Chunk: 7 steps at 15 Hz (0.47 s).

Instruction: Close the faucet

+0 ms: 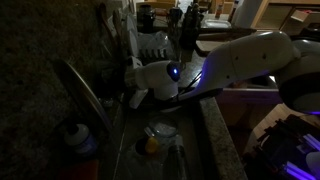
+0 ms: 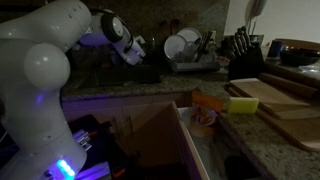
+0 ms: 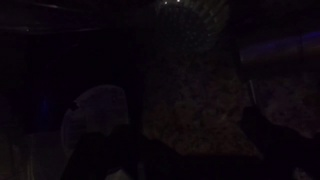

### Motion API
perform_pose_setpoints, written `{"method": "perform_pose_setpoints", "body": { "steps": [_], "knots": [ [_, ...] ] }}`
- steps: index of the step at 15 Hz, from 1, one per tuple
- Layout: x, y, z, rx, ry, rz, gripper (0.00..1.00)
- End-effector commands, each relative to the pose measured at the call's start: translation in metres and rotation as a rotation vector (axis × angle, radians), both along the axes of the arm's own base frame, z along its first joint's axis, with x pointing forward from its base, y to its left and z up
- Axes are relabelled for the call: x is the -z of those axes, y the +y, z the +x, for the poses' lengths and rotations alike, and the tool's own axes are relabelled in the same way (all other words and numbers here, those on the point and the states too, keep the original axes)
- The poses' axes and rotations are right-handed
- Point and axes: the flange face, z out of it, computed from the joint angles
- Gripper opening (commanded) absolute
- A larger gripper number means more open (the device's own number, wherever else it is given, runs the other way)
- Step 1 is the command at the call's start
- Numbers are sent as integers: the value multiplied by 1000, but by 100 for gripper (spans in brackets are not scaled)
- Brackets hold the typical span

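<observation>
I see the gripper [image 1: 134,96] mid-frame, right of the faucet [image 1: 88,100]. Too dark, can't tell jaw opening.

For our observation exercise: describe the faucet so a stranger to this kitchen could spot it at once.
Find the sink below the white arm. At its wall-side edge rises the faucet. Unlike the squat dark-capped bottle beside it, it is a long, slender silver-grey arch.
</observation>
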Motion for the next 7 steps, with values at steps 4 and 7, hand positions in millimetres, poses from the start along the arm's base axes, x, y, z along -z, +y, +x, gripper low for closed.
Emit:
{"method": "perform_pose_setpoints", "body": {
  "steps": [4, 7],
  "knots": [
    [-2, -6, 2, 9, 39, 15, 100],
    [0, -5, 2, 10, 40, 14, 100]
  ]
}}
